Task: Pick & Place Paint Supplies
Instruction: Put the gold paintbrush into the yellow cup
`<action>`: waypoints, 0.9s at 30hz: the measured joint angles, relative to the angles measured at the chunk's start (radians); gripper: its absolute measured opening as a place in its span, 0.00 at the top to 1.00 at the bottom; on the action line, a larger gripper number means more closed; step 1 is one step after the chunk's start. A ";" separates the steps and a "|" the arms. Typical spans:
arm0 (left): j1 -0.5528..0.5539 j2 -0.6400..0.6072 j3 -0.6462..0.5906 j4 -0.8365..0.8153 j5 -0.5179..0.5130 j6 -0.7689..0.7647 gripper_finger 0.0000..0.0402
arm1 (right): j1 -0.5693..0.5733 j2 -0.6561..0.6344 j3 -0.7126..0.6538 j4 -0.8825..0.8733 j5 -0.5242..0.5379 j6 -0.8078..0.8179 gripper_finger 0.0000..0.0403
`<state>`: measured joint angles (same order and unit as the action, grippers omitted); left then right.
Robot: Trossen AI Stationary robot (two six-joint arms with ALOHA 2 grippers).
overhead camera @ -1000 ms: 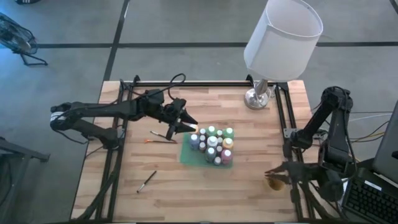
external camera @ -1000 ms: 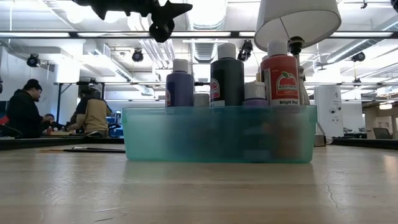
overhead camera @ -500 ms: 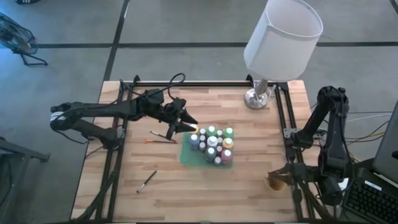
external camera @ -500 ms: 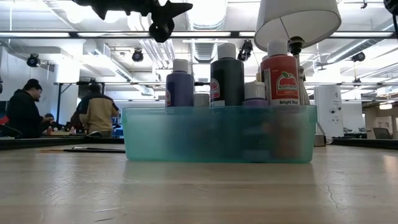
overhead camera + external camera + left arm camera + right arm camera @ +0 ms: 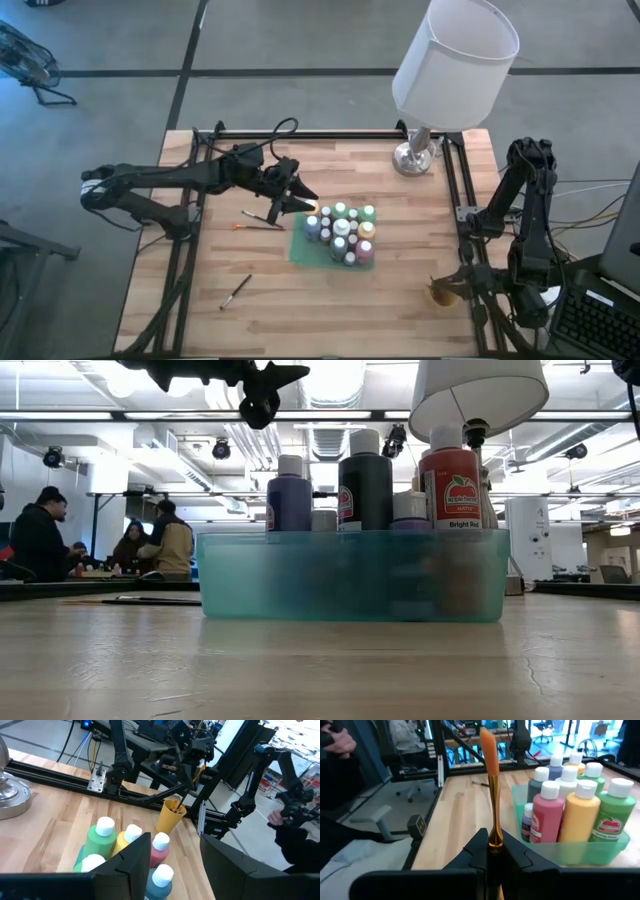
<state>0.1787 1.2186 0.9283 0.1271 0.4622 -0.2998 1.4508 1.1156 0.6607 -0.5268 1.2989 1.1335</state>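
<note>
Packed upright in a translucent teal plastic tub [image 5: 299,251] near the middle of the pale wooden bench [image 5: 300,310]: small pale-capped paint bottles [image 5: 342,232] in green, yellow, red, purple and grey. Just beside the tub's left side, flat on the wood, a thin dark-handled brush [image 5: 262,217]; well apart toward the bench's front left corner, a second thin dark brush [image 5: 236,290]. Clamped upright in the right gripper [image 5: 493,851], fingers closed tight on its gold ferrule, an orange-bristled brush [image 5: 490,780]; at the bench's front right edge, right by a small round tan cup [image 5: 441,295]. Above the tub's rear left corner, the left gripper [image 5: 300,197], fingers apart with nothing between them. At the rear right corner, a metal-based lamp with a white shade [image 5: 455,60]. Beyond the bench, seated people [image 5: 40,540].
</note>
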 joint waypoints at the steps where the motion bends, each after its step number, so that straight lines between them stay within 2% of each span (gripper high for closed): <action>1: 0.000 0.000 0.000 0.000 0.000 -0.008 0.57 | 0.009 0.000 -0.010 0.008 0.012 0.000 0.96; 12: 0.000 0.000 0.000 0.000 0.000 -0.043 0.57 | 0.051 0.000 -0.106 0.057 0.039 0.022 0.96; 21: 0.000 0.000 0.000 0.000 0.000 -0.066 0.57 | 0.053 0.001 -0.218 0.229 0.036 -0.004 0.96; 27: 0.000 0.000 0.000 0.000 0.000 -0.070 0.57 | 0.052 0.001 -0.240 0.255 -0.007 0.014 0.96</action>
<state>0.1790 1.2186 0.9283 0.1268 0.4622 -0.3695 1.5032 1.1164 0.4210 -0.2721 1.2914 1.1476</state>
